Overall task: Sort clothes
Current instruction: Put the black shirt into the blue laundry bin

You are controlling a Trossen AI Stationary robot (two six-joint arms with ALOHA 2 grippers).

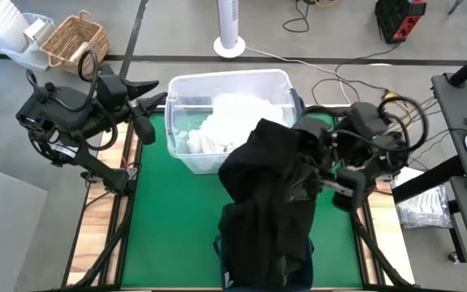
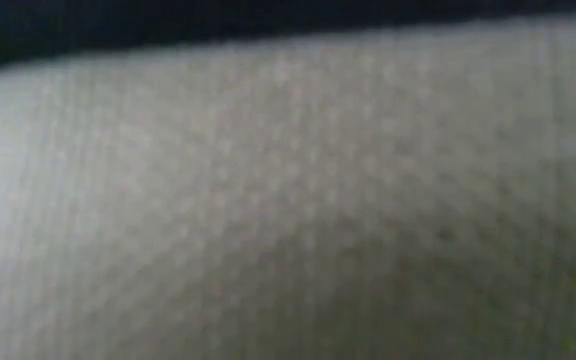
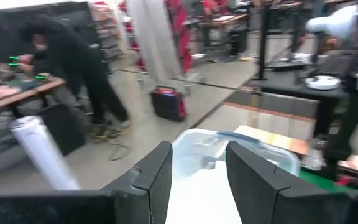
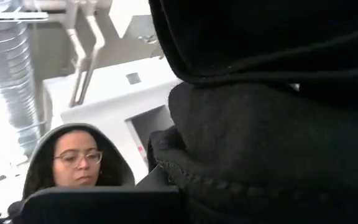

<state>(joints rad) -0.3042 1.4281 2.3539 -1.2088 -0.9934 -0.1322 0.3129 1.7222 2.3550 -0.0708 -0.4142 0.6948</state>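
A black garment (image 1: pixel 270 182) hangs from my raised right gripper (image 1: pixel 319 154), which is shut on it; the cloth hides the fingers. Its lower part drapes onto the navy bin (image 1: pixel 224 258) at the table's near edge. In the right wrist view the bunched black cloth (image 4: pixel 272 143) fills most of the picture. White clothes (image 1: pixel 233 118) lie piled in the clear plastic tub (image 1: pixel 177 89) at the far side. My left gripper (image 1: pixel 154 113) stands open to the tub's left, holding nothing; its fingers (image 3: pixel 151 180) point toward the tub (image 3: pixel 253 146). Pale cloth (image 2: pixel 288 200) blocks the low view. My right gripper holds the black garment by a bunched upper part (image 4: pixel 229 124). The cloth itself covers the fingers, so the kind of hold does not show. The garment hangs slack below the gripper, over the green mat, with its lower end (image 1: pixel 266 251) on the navy bin.
A green mat (image 1: pixel 169 219) covers the table between wooden side strips. Beyond the far edge stand a wicker basket (image 1: pixel 75 40) and a white fan base (image 1: pixel 229 45). A plastic bag (image 1: pixel 424 207) lies at the right. People show in the room: one (image 3: pixel 73 62), another (image 4: pixel 79 158).
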